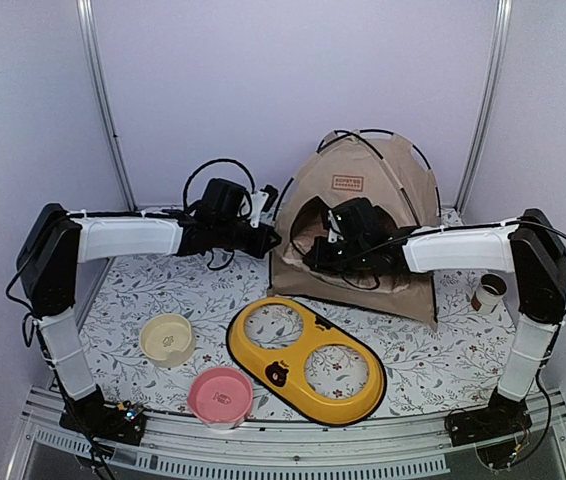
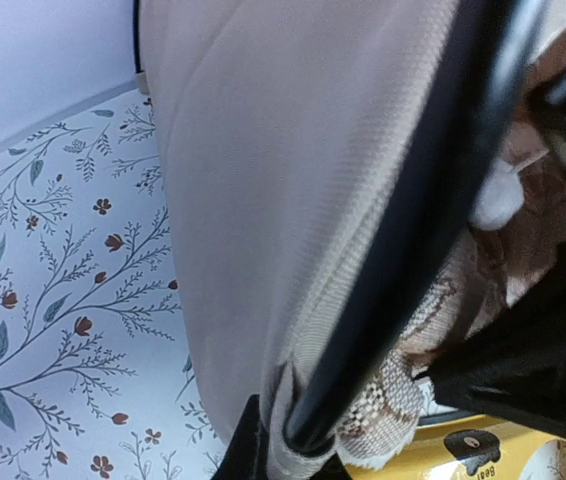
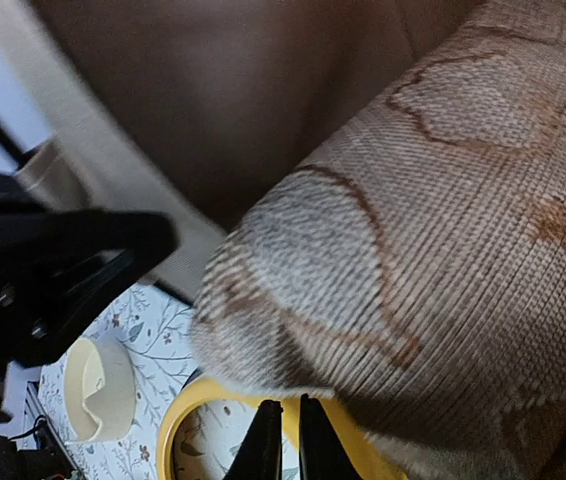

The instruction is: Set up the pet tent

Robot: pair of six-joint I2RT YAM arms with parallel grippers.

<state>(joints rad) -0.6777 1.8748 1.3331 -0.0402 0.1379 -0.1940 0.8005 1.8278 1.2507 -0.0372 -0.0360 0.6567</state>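
Find the tent (image 1: 373,190) upright at the back right of the table (image 1: 423,350), door toward the arms, with the pillow (image 3: 443,230) in the doorway. Use the left gripper (image 1: 261,240), clamped on cloth and pole (image 2: 413,230) at the left front corner, as an anchor. Press that corner down without dragging sideways, to avoid buckling the arch. Note the right gripper (image 3: 290,405), nearly closed at the pillow's lower edge; cannot tell whether pinching any cloth. Push the pillow inward low and slowly, flat onto the tent floor, clear of the door rim.
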